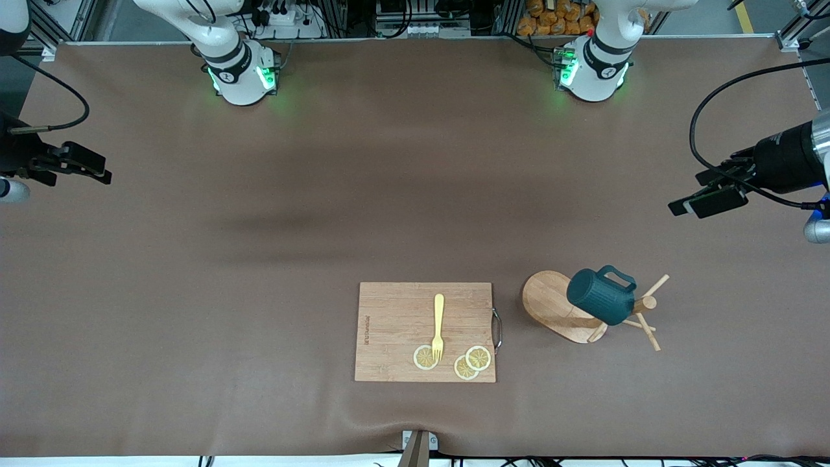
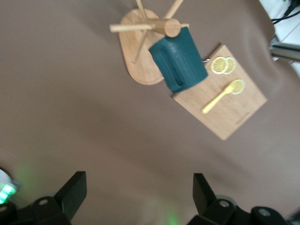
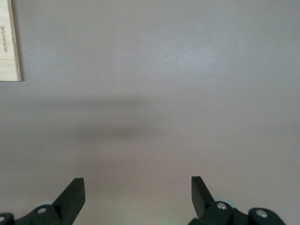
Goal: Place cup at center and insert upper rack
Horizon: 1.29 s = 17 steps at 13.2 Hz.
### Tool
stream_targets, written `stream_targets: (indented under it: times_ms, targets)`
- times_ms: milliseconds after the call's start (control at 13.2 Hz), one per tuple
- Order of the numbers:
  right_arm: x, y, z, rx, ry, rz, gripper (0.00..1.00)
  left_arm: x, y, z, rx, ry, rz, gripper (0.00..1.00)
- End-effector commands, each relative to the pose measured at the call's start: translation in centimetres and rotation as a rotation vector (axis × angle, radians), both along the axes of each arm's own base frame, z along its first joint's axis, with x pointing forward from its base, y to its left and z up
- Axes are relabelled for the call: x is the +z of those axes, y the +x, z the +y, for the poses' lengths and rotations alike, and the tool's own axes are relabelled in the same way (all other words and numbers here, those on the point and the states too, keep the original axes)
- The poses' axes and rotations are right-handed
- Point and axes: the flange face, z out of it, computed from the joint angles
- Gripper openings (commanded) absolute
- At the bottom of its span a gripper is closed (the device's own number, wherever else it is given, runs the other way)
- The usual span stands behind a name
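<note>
The dark teal cup [image 1: 598, 296] hangs on a peg of the upper rack [image 1: 551, 305], a light wooden mug tree with an oval base, which stands toward the left arm's end of the table. In the left wrist view the cup [image 2: 180, 58] hangs beside the rack's post [image 2: 171, 27]. My left gripper [image 2: 139, 188] is up in the air over bare mat at that end, open and holding nothing, well apart from the cup. Over bare mat at the right arm's end, my right gripper [image 3: 137, 190] is also open and holds nothing.
A rectangular wooden cutting board [image 1: 395, 324] lies beside the rack, toward the table's middle and near the front camera. On it are a yellow fork [image 1: 438, 324] and three lemon slices [image 1: 425, 357]. One corner of the board [image 3: 9, 42] shows in the right wrist view.
</note>
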Motion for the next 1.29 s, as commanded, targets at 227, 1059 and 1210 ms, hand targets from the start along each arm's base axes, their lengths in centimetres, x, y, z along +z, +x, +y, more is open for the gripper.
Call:
stream_targets:
  times_ms: [227, 1059, 1210]
  targets:
    - [0.4, -0.2, 0.2, 0.005, 0.0, 0.007, 1.0, 1.4, -3.6, -0.2, -0.345, 0.223, -0.077, 1.0]
    - [0.4, -0.2, 0.1, 0.003, 0.0, 0.007, 1.0, 2.6, -7.0, -0.1, -0.501, 0.372, -0.108, 1.0]
    - [0.4, -0.2, 0.1, 0.003, 0.0, 0.007, 1.0, 2.2, -8.3, 1.5, -0.464, 0.389, -0.159, 1.0]
